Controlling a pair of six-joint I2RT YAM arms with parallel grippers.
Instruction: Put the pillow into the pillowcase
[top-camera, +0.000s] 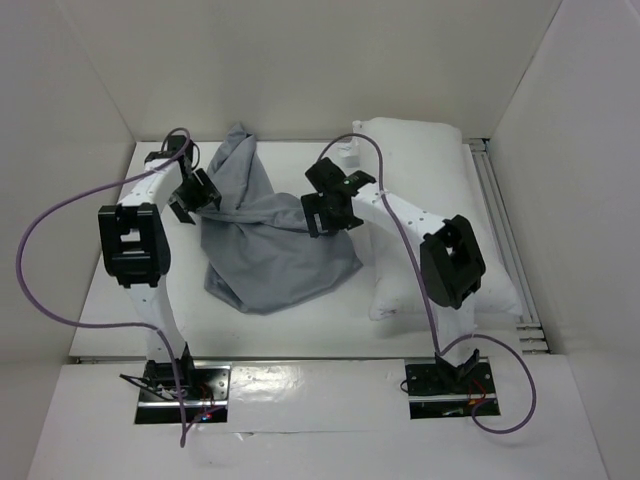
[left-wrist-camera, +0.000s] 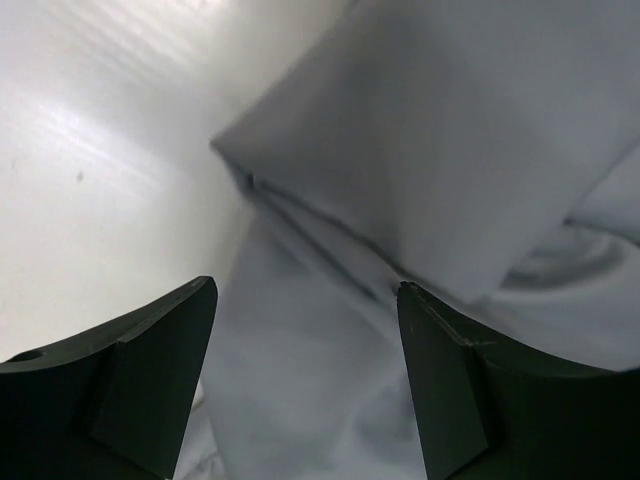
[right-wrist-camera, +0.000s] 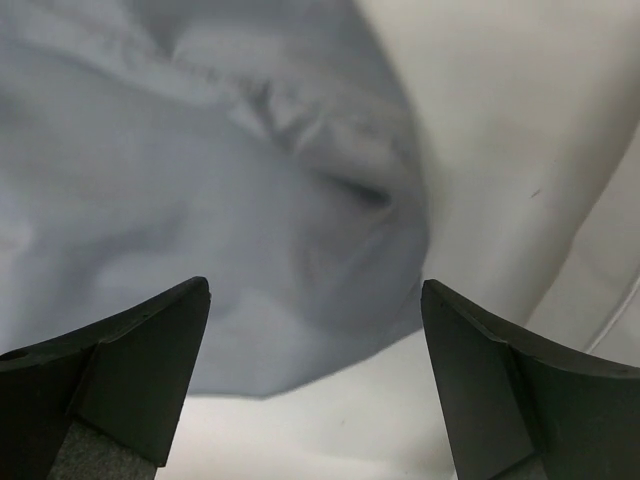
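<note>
pillow (top-camera: 425, 170): white, just right of the right gripper (top-camera: 322, 222) | pillowcase (top-camera: 270, 255): grey, crumpled between both grippers, beneath their fingertips | left gripper (top-camera: 188, 208): jaws spread wide, holding nothing | right gripper: jaws spread wide, holding nothing

One pillow (top-camera: 430, 190), apparently one pillowcase (top-camera: 270, 255)
</note>
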